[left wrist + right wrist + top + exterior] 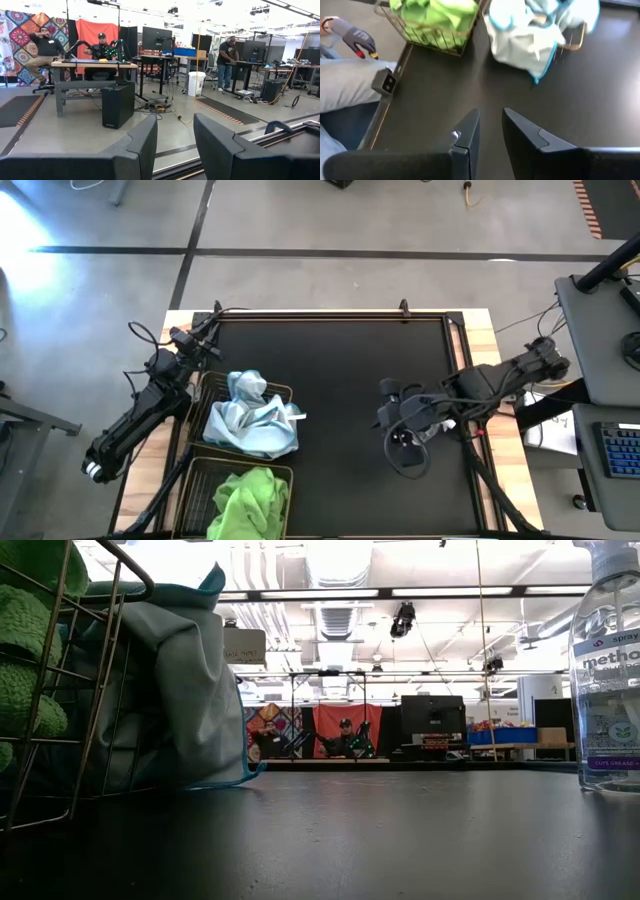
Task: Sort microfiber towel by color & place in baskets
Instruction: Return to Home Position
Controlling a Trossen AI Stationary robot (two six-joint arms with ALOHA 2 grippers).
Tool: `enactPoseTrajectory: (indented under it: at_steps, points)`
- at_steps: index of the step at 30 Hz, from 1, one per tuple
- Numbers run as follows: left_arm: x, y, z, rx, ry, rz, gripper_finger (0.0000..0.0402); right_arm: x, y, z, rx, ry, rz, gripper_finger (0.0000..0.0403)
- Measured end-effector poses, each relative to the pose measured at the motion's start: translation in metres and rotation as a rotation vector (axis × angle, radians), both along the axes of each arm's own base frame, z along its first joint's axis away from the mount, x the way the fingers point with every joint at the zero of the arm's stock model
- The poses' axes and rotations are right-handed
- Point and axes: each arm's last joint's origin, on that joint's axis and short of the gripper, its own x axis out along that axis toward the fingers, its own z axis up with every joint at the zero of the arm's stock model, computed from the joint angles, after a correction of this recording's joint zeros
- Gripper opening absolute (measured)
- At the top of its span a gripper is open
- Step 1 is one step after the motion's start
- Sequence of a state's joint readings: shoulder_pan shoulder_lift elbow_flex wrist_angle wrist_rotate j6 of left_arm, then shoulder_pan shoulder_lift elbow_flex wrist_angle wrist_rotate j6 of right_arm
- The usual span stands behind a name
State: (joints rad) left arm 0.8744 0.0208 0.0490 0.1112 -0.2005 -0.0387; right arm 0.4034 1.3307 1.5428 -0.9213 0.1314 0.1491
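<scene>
Sorting looks finished. In the high view the pale blue towels [250,415] sit heaped in the upper basket [281,389] at centre left of the frame. One corner spills over the basket's right rim toward the black mat [350,360]. The green towels [250,498] fill the lower basket [198,492] at the bottom left. No loose cloth shows anywhere else on the mat.

The left gripper [175,125] is released, its fingers apart with nothing between them. It is parked off the mat's upper left corner and points out at the room. The right gripper [490,115] hangs over the mat at centre right, facing the baskets, its fingers a little apart and empty.

A spray bottle [605,670] stands at the right edge of the low view, and a person's gloved hand [352,35] shows beyond the table edge in the right wrist view. By this judgement, only parking the right arm is left
</scene>
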Motion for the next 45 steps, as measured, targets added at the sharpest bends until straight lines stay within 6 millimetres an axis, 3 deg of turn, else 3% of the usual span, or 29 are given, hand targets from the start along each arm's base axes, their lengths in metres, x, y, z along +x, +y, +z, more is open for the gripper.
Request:
enactPoseTrajectory:
  at_steps: [9,15,22,30,45]
  points:
    - [0.000,0.000,0.000,0.000,0.000,0.000,0.0113,-0.030,-0.013,-0.059,0.115,-0.134,-0.043,0.0080]
    - [0.000,0.000,0.000,0.000,0.000,0.000,0.0113,-0.049,-0.021,-0.079,0.169,-0.286,-0.030,0.0076]
    - [0.000,0.000,0.000,0.000,0.000,0.000,0.0113,-0.069,-0.032,-0.073,0.173,-0.461,-0.054,0.0076]
    - [0.000,0.000,0.000,0.000,0.000,0.000,0.0113,-0.094,-0.053,-0.053,-0.004,-0.618,-0.366,0.0084]
    - [0.000,0.000,0.000,0.000,0.000,0.000,0.0113,-0.131,-0.070,-0.059,0.019,-0.614,-0.429,0.0079]
